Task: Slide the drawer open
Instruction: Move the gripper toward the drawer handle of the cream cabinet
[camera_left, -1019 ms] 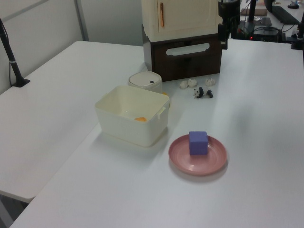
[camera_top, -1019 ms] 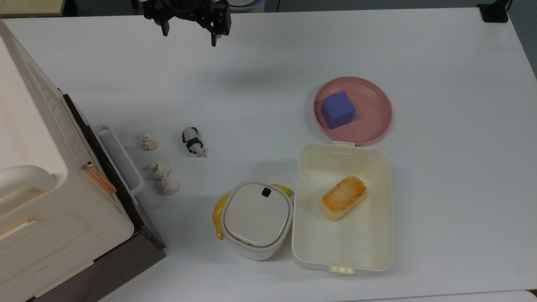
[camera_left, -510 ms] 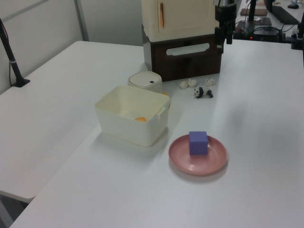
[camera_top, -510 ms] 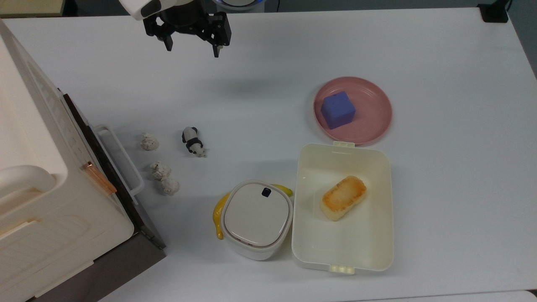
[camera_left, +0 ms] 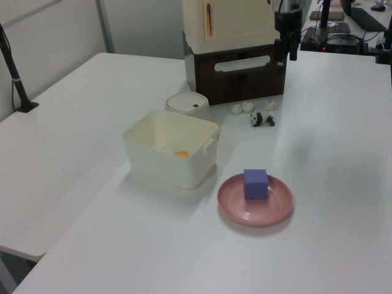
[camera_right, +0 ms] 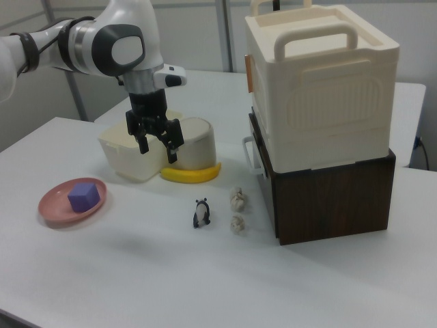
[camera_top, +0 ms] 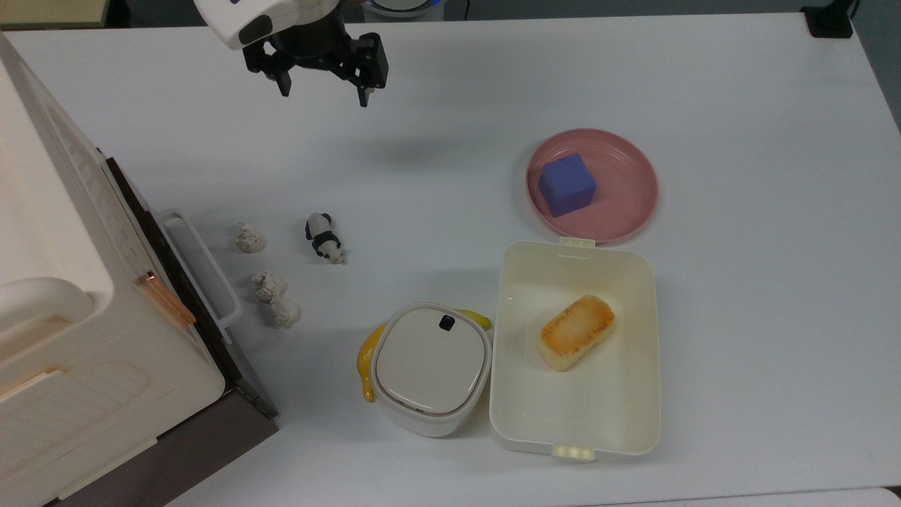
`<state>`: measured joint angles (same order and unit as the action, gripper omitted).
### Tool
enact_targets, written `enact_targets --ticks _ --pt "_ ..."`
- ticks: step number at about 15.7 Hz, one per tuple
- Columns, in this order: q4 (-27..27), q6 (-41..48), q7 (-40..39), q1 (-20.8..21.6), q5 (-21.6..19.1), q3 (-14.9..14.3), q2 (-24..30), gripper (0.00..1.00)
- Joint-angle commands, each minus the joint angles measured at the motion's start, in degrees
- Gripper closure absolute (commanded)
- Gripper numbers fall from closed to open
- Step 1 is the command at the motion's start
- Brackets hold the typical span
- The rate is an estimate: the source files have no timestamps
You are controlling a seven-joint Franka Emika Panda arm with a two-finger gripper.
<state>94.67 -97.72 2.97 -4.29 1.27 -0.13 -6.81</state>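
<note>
The drawer [camera_top: 151, 232] is a dark brown wooden box under a cream cabinet at the top view's left. Its front [camera_left: 245, 76] [camera_right: 263, 181] is shut flush, with a white loop handle [camera_top: 204, 271] [camera_left: 246, 63] [camera_right: 250, 154] sticking out toward the table. My gripper [camera_top: 324, 88] [camera_left: 285, 52] [camera_right: 157, 145] hangs open and empty above the table, well away from the handle, toward the top of the top view. Its black fingers point down.
Three white lumps [camera_top: 250, 238] and a small panda figure [camera_top: 322, 238] lie just in front of the drawer. Further off stand a lidded white pot [camera_top: 431, 366] over a banana [camera_top: 366, 362], a cream lunch box [camera_top: 514, 422] holding toast, and a pink plate [camera_top: 626, 176] with a purple cube [camera_top: 566, 184].
My gripper has come down and further into the table, toward the bottom of the top view. The drawer and the other objects have not moved.
</note>
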Motion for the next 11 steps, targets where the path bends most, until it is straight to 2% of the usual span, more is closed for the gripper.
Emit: enact_targets --ticks 1,3,6,8,9,11 --pt "0.6 -1.3 -1.3 0.3 -0.9 -0.5 0.0 0.00" --pt "0.4 -1.9 -1.4 0.3 -0.2 -0.5 -0.2 0.00" --pt "0.4 -7.6 -4.2 0.3 2.0 -0.6 -0.6 0.00" --pt "0.5 -8.1 -9.5 0.1 5.5 -0.8 -1.4 0.01" --pt "0.5 -9.1 -14.8 -0.4 6.2 -1.6 -2.1 0.03" --pt "0.8 -12.5 -20.4 -0.5 6.3 -3.6 -3.5 0.03"
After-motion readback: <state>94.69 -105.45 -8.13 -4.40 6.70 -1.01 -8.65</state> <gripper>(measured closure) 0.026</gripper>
